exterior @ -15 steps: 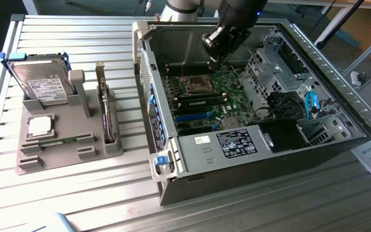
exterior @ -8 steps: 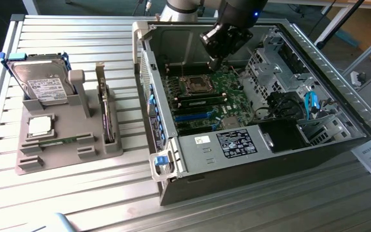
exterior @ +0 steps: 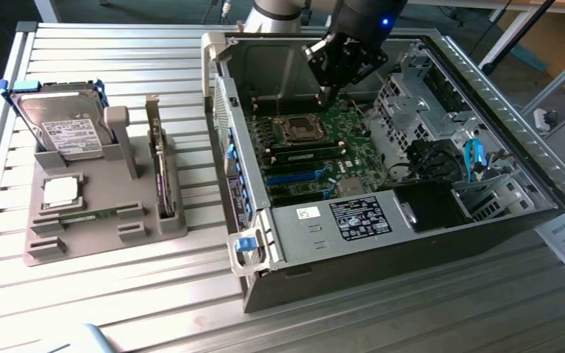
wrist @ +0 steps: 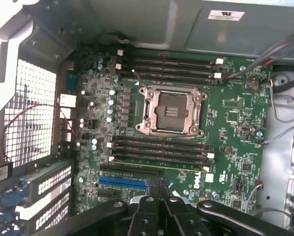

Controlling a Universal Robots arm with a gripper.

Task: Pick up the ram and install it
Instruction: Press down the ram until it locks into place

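The ram (exterior: 88, 215), a narrow green stick, lies flat in a slot of the grey holder (exterior: 42, 246) on the exterior view's left, far from the arm. My gripper (exterior: 327, 94) hangs inside the open computer case (exterior: 391, 257), above the green motherboard (exterior: 346, 147) and near the back of the processor socket (exterior: 299, 129). In the wrist view the gripper (wrist: 159, 192) is shut with nothing between its dark fingers, and it points at the long black memory slots (wrist: 159, 152) beside the empty socket (wrist: 169, 110).
The holder also carries a silver hard drive (exterior: 67, 129), a square processor chip (exterior: 59, 191) and an upright card (exterior: 165, 176). Case walls, a drive cage (exterior: 405, 95) and cables (exterior: 474, 158) ring the motherboard. The slatted metal table (exterior: 115, 294) lies around.
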